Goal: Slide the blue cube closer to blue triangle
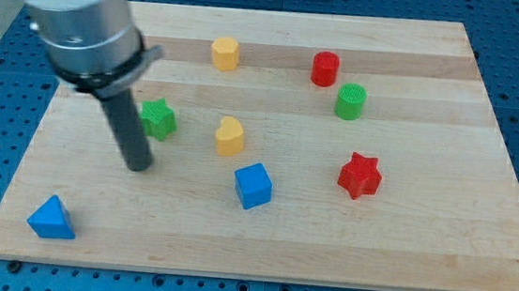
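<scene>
Our blue cube [253, 185] sits well apart from the blue triangle [51, 218], up and toward the view's right of it, so the slide looks hardly begun. Our end effector is a bare rod with no jaws to spread or press; my tip [138, 166] seems to rest between them, left of the cube, not touching it.

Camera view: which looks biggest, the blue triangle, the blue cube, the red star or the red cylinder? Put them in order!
Largest to smallest as they look:
1. Blue triangle block, red star block and blue cube block: too alike to rank. The triangle also sits nearer the view's bottom, which may enlarge it.
2. Red cylinder block, clearly smallest, though farther up the board.
</scene>
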You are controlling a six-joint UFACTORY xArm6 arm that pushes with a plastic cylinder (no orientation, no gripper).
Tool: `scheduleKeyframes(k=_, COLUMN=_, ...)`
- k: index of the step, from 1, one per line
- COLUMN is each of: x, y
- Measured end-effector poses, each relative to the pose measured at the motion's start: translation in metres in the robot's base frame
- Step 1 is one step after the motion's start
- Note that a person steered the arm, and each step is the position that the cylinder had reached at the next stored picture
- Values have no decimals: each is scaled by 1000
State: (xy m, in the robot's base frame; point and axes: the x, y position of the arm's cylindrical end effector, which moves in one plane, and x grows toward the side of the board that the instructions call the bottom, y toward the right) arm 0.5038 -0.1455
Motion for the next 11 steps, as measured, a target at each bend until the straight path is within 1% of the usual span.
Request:
scheduleKeyframes(k=1, x=38, y=2)
scheduleKeyframes(k=3, x=49, y=2)
scheduleKeyframes(k=4, x=64, y=27)
scheduleKeyframes(k=5, x=67, y=91)
scheduleKeyframes(k=6, x=97, y=165)
scheduleKeyframes(k=7, x=108, y=215)
scheduleKeyframes(k=8, x=41, y=242)
scheduleKeyframes(k=9, x=12, y=231)
scheduleKeyframes(k=11, x=36, y=182)
